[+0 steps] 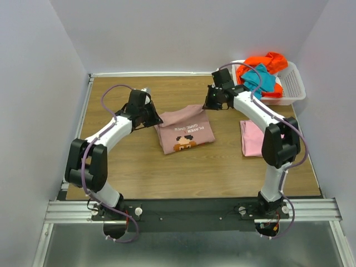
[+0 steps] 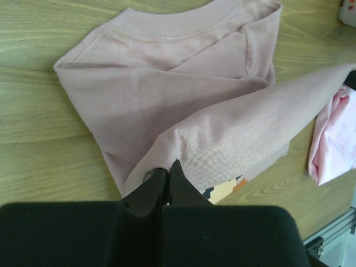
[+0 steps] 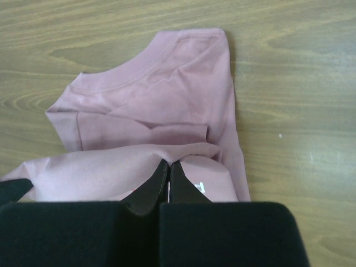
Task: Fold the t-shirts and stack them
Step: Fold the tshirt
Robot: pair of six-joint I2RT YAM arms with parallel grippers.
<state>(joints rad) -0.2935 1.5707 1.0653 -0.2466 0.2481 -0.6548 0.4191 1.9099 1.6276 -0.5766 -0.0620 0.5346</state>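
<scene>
Both the left hand (image 2: pixel 167 169) and right hand (image 3: pixel 168 167) pinch the mauve t-shirt (image 1: pixel 192 119), at its nine and one o'clock edges; its print reads "PLAYER GAME OVER"

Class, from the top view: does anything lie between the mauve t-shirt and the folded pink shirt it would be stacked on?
Nothing lies on the table between the mauve t-shirt and the pink shirt. Only the elbow of the right arm covers the pink shirt's right part in that view.
</scene>
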